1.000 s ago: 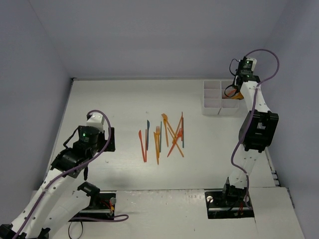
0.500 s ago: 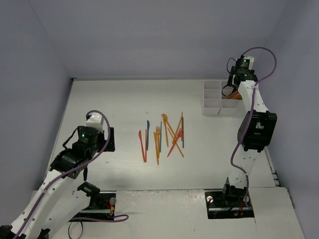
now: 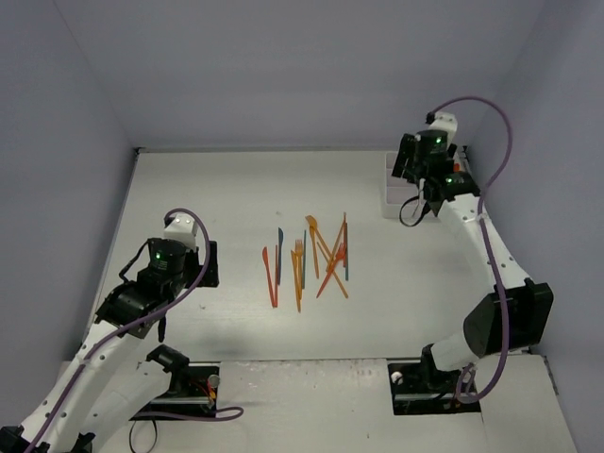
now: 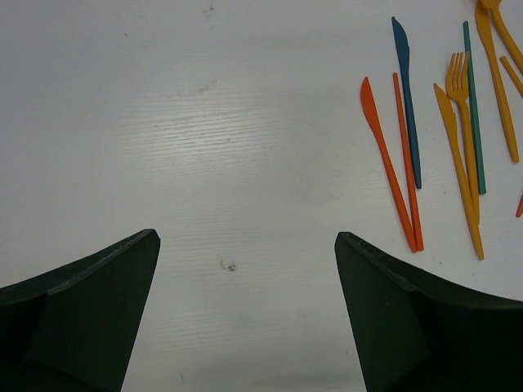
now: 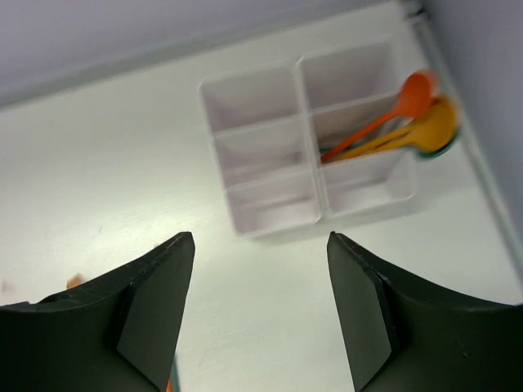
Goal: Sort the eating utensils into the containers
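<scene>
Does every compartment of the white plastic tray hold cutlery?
No: only one compartment of the white plastic tray holds orange plastic spoons, leaning out; the other five show bare floors.

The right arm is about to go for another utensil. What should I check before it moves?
1. Right end effector empty: ok, jaws open.
2. Spoons seated in the tray: ok, handles in one compartment, bowls over the rim.
3. Left end effector open, empty: ok.
4. Utensil pile untangled: not ok, several pieces cross.
5. Spare compartments free: ok, the other five look empty.
</scene>
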### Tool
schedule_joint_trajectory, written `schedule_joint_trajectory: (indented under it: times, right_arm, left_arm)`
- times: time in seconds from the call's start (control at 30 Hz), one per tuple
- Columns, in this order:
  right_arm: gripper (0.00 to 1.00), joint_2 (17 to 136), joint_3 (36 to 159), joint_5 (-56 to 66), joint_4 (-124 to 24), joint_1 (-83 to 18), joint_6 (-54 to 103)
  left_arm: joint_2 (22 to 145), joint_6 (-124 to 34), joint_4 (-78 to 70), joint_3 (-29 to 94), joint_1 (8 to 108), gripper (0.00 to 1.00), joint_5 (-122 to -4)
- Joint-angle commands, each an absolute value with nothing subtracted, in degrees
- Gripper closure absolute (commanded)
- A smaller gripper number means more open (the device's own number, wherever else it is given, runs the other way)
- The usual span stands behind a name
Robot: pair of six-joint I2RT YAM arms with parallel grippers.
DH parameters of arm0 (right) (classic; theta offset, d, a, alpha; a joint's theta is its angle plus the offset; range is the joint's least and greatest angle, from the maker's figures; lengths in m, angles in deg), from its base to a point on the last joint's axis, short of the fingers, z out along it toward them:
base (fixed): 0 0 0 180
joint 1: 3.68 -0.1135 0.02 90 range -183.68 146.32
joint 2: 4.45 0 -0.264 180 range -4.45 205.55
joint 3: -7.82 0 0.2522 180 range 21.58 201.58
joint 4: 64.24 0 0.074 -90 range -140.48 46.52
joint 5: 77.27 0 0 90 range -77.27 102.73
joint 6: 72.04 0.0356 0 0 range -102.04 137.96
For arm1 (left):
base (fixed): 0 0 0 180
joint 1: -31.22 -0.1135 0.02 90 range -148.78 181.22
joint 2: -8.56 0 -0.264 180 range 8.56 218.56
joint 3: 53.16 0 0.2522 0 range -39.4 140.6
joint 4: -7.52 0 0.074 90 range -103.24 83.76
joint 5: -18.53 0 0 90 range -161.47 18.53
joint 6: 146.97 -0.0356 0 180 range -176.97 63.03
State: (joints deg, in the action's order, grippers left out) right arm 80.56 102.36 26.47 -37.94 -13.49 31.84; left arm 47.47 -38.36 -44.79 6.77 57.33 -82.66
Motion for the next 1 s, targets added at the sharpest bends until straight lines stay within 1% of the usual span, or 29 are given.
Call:
schedule_joint_trajectory:
  times: [0.0,0.1,0.23,0.3,0.43,0.6,0.97]
  right_arm:
    - [0.38,82.2,94.8,23.9,-38.4,-23.8,43.2]
    - [0.4,84.8,91.1,24.7,-38.4,-30.7,49.4]
    - [0.47,88.0,88.6,27.8,-38.6,-37.1,58.7]
    - [0.51,90.0,86.9,28.9,-38.6,-39.0,63.1]
    - [0.67,91.5,84.4,30.1,-39.1,-40.3,70.1]
    - [0.72,92.6,82.7,30.5,-39.9,-40.9,74.1]
    - [0.76,95.2,80.1,30.0,-41.2,-41.2,76.3]
  left_arm:
    - [48.4,-39.0,-41.1,7.3,56.9,0.13,-81.7]
    - [48.6,-39.0,-41.0,7.3,56.9,0.13,-81.4]
    - [48.6,-39.0,-41.0,7.2,56.9,0.13,-81.2]
    - [48.6,-39.0,-41.0,7.2,56.9,0.13,-81.0]
    - [48.0,-39.0,-41.1,7.1,56.9,0.13,-81.0]
    - [47.7,-39.0,-41.1,7.0,56.9,0.13,-81.0]
    - [47.7,-39.0,-41.0,7.0,56.9,0.13,-81.0]
